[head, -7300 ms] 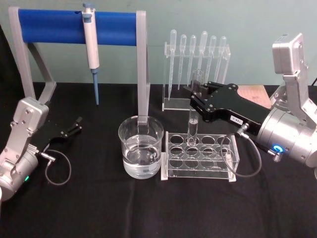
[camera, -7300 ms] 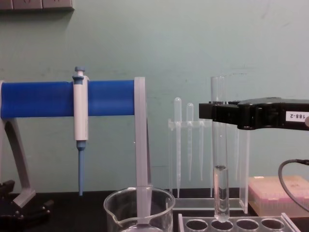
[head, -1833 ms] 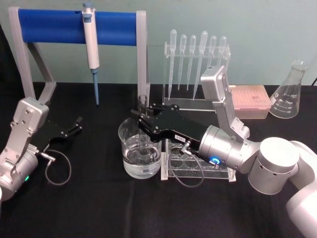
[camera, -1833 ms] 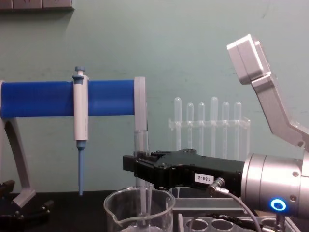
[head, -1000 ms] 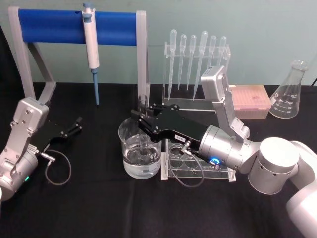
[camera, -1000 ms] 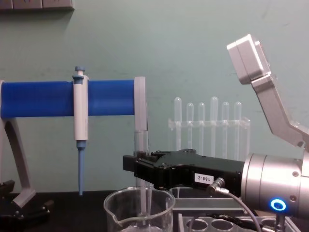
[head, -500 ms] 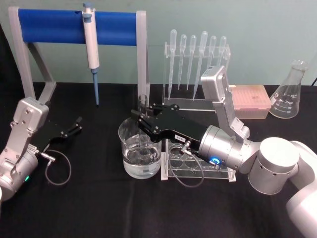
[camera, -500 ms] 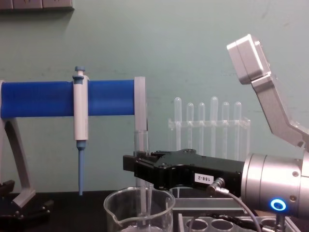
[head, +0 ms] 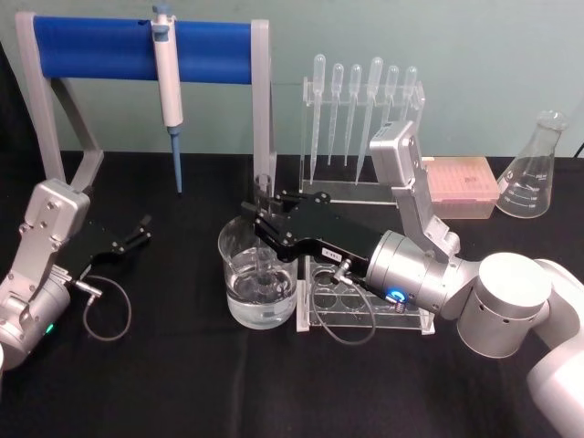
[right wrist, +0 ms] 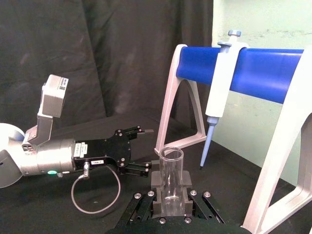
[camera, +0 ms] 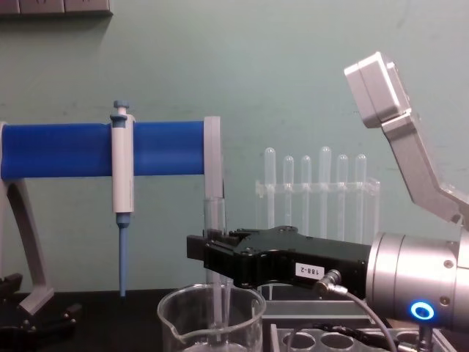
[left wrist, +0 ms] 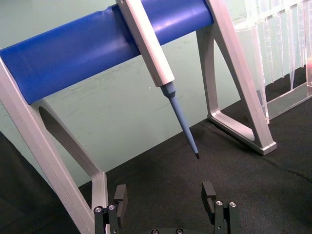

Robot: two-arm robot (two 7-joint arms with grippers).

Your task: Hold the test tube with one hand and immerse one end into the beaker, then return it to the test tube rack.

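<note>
Head view: right pincer (head: pixel 262 217) clamped on test tube (head: pixel 263 186), gripping below rim; tube upright, lower end inside beaker (head: pixel 229 245), apparently in water; test tube rack (head: pixel 418 316) just beside beaker, toward robot's right; left pincer (head: pixel 140 231) idle over bench (head: pixel 182 383), well apart.
Left wrist view: left pincer jaws apart, empty.
Right wrist view: tube seated between shut jaws, open rim above them.
Chest view: tube's long axis vertical, crossing beaker rim; next move likely needs straight lift clear of rim, then rightward to rack.
</note>
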